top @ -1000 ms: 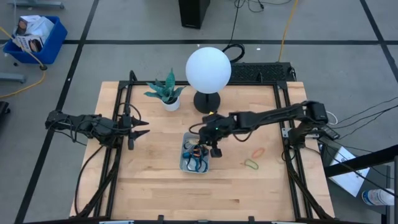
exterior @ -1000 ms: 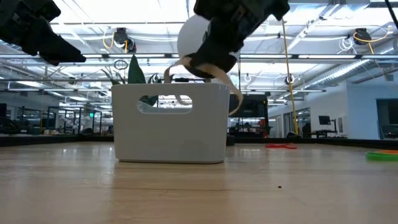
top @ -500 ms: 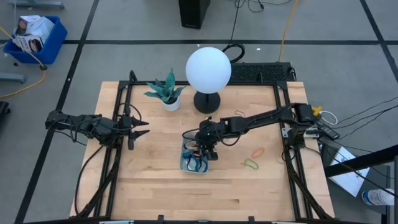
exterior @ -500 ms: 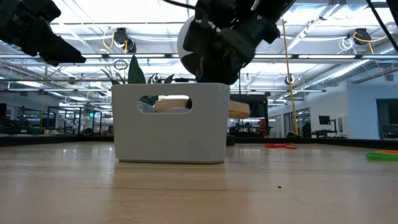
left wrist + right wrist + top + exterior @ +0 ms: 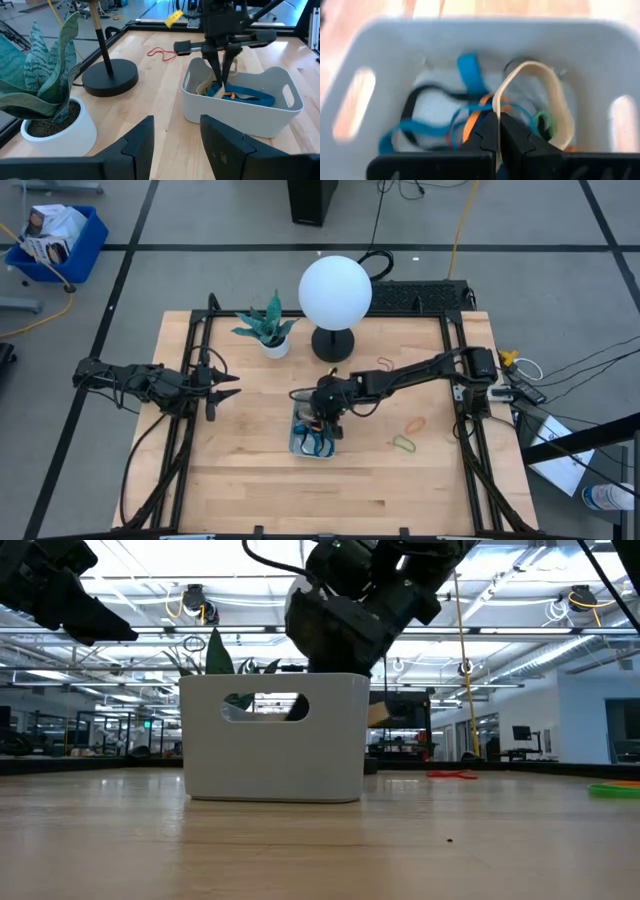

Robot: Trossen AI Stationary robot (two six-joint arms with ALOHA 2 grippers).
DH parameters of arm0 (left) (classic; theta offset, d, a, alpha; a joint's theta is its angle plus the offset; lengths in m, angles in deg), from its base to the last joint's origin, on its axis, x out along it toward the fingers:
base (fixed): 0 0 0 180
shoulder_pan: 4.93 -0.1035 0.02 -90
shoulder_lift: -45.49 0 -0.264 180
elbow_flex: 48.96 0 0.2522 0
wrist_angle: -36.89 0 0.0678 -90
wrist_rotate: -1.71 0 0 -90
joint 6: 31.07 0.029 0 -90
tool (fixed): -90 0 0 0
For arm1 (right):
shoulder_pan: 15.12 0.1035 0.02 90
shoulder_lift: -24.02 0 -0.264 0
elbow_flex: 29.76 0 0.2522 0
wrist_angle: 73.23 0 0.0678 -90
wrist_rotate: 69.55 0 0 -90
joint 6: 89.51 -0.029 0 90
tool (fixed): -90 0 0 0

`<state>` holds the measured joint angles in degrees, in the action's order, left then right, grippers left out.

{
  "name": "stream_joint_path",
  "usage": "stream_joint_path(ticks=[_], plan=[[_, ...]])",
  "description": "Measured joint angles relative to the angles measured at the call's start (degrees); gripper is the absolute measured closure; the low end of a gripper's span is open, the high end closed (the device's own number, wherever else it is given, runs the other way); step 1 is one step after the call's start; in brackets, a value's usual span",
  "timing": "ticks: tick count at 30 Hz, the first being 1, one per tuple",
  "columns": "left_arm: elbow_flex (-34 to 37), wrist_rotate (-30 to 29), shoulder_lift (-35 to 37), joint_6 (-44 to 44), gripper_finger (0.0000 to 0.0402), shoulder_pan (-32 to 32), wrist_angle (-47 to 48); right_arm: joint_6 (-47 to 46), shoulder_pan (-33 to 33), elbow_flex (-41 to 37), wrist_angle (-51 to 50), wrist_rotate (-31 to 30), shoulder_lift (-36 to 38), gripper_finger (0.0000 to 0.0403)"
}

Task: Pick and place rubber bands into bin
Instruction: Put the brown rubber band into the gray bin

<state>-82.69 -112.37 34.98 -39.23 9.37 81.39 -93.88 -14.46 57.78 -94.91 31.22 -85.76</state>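
Note:
The bin (image 5: 298, 446), a small white-walled tray with handle slots, stands mid-table and holds several blue, black, orange and green rubber bands (image 5: 440, 125). My right gripper (image 5: 498, 120) reaches down into it from above, shut on a wide tan rubber band (image 5: 555, 90); it also shows in the left wrist view (image 5: 222, 80). Loose bands lie on the table to the bin's right: red (image 5: 385, 363), orange (image 5: 414, 423) and green (image 5: 404, 444). My left gripper (image 5: 232, 386) waits open and empty at the table's left. My right gripper pinches the tan band between its two fingertips at one point of the loop (image 5: 496, 102). The fingers point down into the bin from above. The rest of the loop bows out to one side over the other bands inside the bin.
A lamp with a white globe (image 5: 335, 290) and a black base (image 5: 110, 77) stands behind the bin. A potted plant (image 5: 268, 330) stands at the far left. Black frame rails run along the table's left and right sides.
My right gripper has gone toward the table's left edge and down, its fingers dropping inside the bin. The tan band, which hung below the fingers above and beside the bin's rim, now lies within the bin.

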Motion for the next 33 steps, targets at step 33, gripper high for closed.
stream_joint_path(ticks=[33], plan=[[0.0, -0.02, 0.01, 0.0, 0.0236, 0.02, -0.1, -8.44, -2.2, -5.6, 8.76, -9.2, 0.0, 0.0395]])
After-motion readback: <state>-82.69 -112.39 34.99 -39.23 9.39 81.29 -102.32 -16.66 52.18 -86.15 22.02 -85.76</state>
